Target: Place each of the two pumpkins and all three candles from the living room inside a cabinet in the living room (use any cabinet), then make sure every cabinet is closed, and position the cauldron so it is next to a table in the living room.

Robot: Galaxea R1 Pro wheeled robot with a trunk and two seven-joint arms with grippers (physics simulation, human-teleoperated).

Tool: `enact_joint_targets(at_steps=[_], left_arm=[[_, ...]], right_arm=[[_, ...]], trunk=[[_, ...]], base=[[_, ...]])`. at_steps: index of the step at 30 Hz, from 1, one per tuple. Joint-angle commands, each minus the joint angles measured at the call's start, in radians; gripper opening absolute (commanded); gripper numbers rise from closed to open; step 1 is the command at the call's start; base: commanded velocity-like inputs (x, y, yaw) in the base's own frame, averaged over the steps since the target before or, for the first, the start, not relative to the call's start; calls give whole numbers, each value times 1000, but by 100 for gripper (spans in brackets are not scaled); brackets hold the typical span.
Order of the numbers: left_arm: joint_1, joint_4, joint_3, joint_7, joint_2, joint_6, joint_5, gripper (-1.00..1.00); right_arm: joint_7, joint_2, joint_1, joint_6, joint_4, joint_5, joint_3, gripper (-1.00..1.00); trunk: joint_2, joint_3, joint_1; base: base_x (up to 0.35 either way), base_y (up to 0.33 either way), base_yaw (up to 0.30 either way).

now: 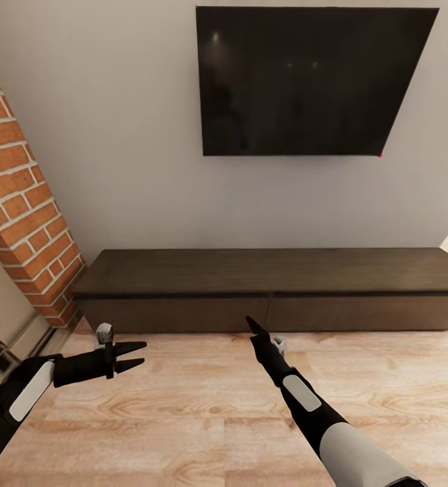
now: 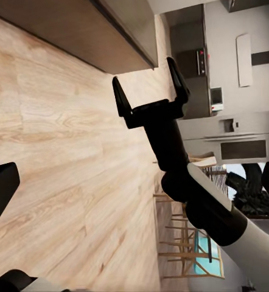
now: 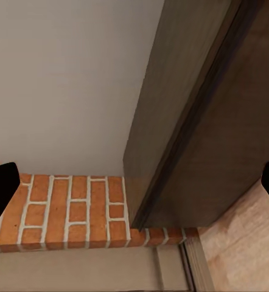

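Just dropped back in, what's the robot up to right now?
It faces the long dark cabinet under the wall TV, drawer fronts all shut. Both arms reach forward over the wood floor, holding nothing. The left tool is open; the right tool points at the cabinet front, and its fingers show spread in the left wrist view. A brick pillar stands to the left.

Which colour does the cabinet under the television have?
Dark brown, with a wood grain. The cabinet shows best in the head view.
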Motion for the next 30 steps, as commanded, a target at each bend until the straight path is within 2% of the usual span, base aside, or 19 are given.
enact_joint_targets(at_steps=[1,5,8,15,17,20,30], left_arm=[[-1,1,-3,-2,1,5,4,100],[-1,1,-4,-6,1,4,4,100],[-1,0,-5,-29,1,4,3,100],[-1,0,-6,-65,1,4,2,100],[-1,0,-7,-68,1,4,2,100],[-1,0,-7,-69,0,4,1,100],[-1,0,-7,-70,-1,4,1,100]], right_arm=[[6,0,-1,5,1,-14,2,100],[12,2,-1,-15,-1,-9,4,100],[13,4,-1,-56,0,-6,8,100],[15,4,-1,-98,2,-8,10,100],[13,3,0,-153,3,-13,9,100],[11,2,2,-189,4,-18,4,100],[22,0,2,-200,5,-12,7,100]], trunk=[[-8,-4,4],[-36,-17,19],[-57,-26,31],[-106,-48,57],[-120,-54,65],[-141,-64,77],[-211,-95,115]], base=[[0,0,0],[0,0,0],[0,0,0],[0,0,0],[0,0,0],[0,0,0],[0,0,0]])
